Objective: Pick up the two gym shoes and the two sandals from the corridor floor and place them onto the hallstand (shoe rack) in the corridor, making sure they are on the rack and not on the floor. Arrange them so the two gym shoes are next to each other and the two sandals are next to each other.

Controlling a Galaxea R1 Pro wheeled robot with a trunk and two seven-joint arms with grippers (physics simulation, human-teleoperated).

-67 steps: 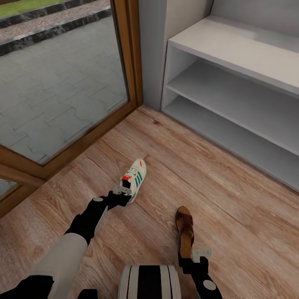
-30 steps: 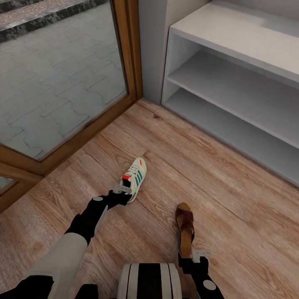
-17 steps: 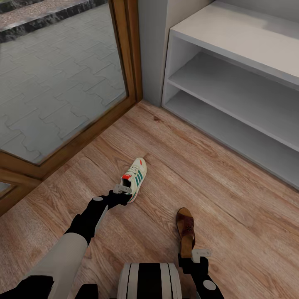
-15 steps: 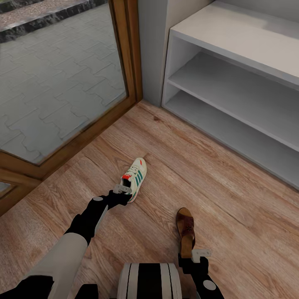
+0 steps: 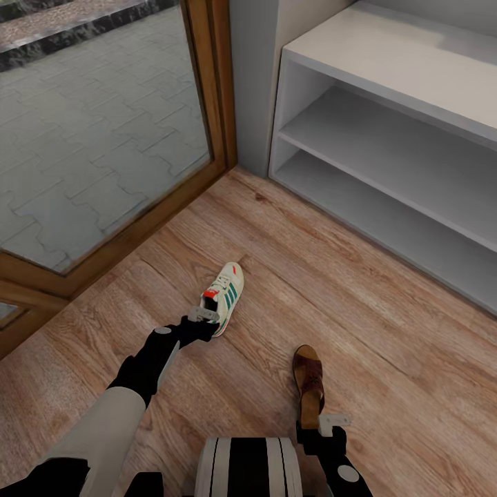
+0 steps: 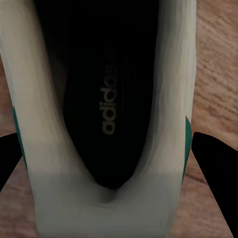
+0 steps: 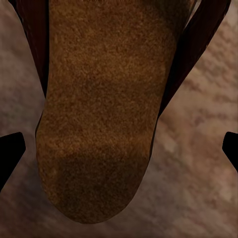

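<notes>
No shoes were on the hallstand [image 5: 386, 69] yet. Near it, the left tool [image 5: 202, 316] gripped one gym shoe [image 5: 226, 295] by the heel. The right tool [image 5: 333, 420] sat open around a sandal [image 5: 308, 384].

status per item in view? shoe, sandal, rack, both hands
gym shoe: upright on the floor, heel at the left hand
sandal: flat on the floor, heel at the right hand
hallstand: both shelves bare where visible
left hand: fingers straddle the shoe's heel, grip unclear
right hand: open, fingers clear of the sandal
</notes>
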